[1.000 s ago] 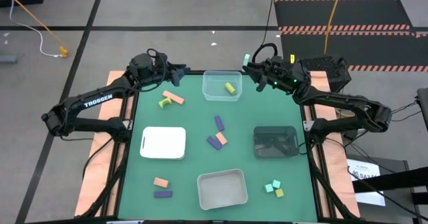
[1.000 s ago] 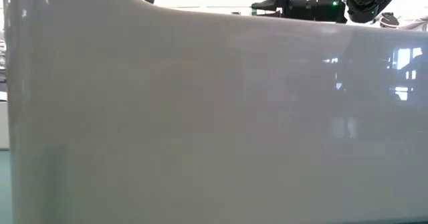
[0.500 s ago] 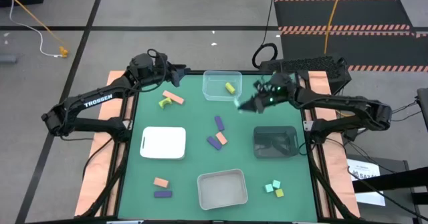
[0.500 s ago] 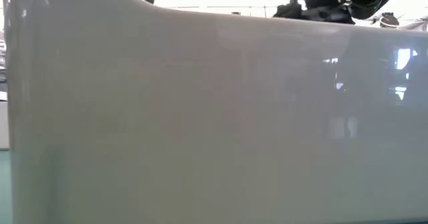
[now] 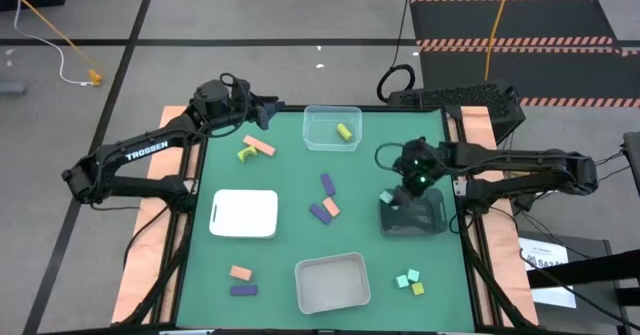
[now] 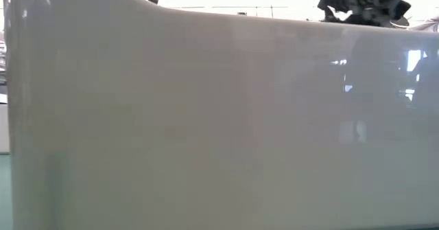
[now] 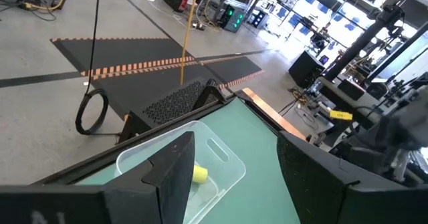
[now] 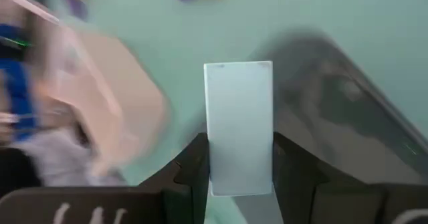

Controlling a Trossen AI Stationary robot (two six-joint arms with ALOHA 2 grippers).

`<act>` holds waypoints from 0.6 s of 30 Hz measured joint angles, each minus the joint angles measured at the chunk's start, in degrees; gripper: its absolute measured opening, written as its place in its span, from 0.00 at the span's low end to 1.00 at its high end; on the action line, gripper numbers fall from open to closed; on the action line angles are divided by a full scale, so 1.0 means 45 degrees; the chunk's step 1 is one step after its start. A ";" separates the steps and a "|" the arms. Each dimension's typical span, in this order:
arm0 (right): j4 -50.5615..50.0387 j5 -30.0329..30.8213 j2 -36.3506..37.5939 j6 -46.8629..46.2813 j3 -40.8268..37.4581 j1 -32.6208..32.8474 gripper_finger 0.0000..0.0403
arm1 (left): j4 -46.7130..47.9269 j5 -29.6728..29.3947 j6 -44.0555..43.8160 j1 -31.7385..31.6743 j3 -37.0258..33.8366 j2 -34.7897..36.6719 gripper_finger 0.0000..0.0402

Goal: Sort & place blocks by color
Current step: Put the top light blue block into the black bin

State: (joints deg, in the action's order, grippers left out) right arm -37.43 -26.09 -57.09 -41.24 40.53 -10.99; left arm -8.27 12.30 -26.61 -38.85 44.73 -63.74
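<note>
While your right gripper (image 5: 388,197) clasps the mint-teal bar (image 8: 239,125), the dark tray (image 5: 425,218) lies just beside it.
The bar's long axis runs straight out between the fingers, over the tray's inner edge. The left gripper (image 7: 227,170) waits spread by the clear bin (image 5: 322,133) on the tabletop (image 5: 290,180).

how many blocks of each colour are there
yellow blocks: 3
salmon blocks: 3
purple blocks: 3
mint blocks: 3, one held in the right gripper
total: 12
</note>
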 joint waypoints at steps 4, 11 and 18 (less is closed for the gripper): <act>-0.1783 0.0830 0.0034 -0.0172 0.0000 0.0961 0.27 | -0.0036 -0.0234 -0.0192 0.0000 0.0000 -0.0001 0.53; -0.2593 0.1175 -0.0204 -0.0304 0.0000 0.2117 0.27 | -0.0087 -0.0732 -0.0558 0.0000 0.0000 -0.0001 0.53; -0.2604 0.1129 -0.0193 -0.0258 0.0000 0.2304 0.42 | -0.0014 -0.0753 -0.0708 0.0000 0.0000 -0.0001 0.53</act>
State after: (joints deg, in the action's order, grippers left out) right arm -49.15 -21.02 -57.95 -42.40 40.53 -0.62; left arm -8.34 8.91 -29.80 -38.85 44.73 -63.75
